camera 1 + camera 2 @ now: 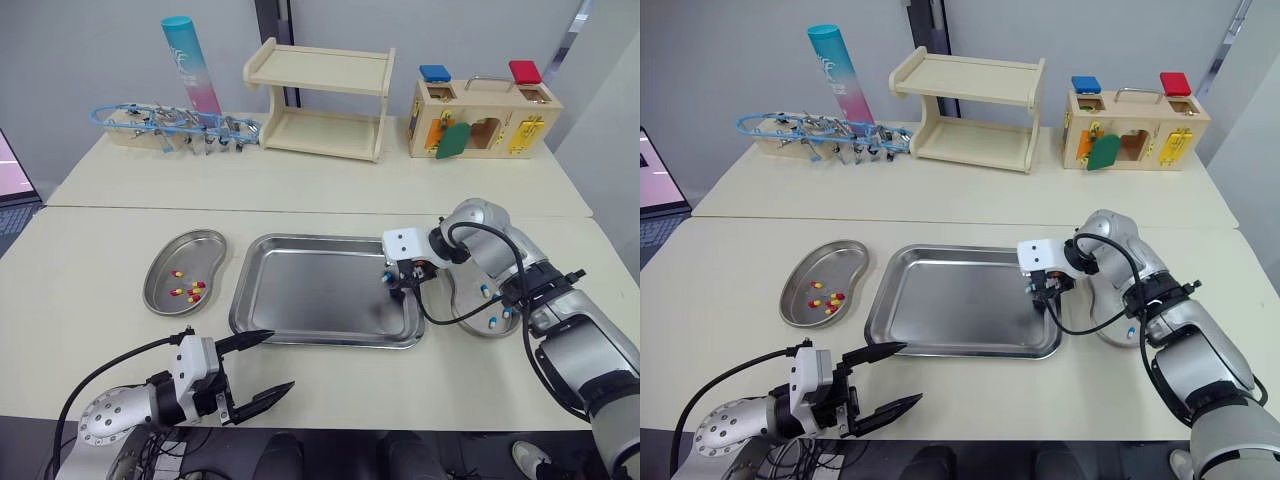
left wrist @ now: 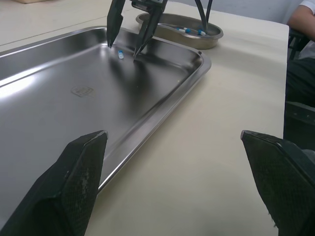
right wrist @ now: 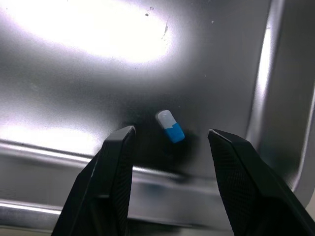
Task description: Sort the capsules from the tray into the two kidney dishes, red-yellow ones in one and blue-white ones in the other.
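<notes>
The head's stereo pair looks forward and down over the tray. The left wrist camera sits low at its 7 o'clock, facing 2 o'clock across it. The right wrist camera hangs close above its 3 o'clock edge; both wrist views share the blue-white capsule.

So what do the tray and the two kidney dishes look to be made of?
Tray: probably stainless steel, polished; silvery with bright glare and mirror-like reflections. Left kidney dish and right kidney dish: likely the same metal, silvery and shiny.
</notes>
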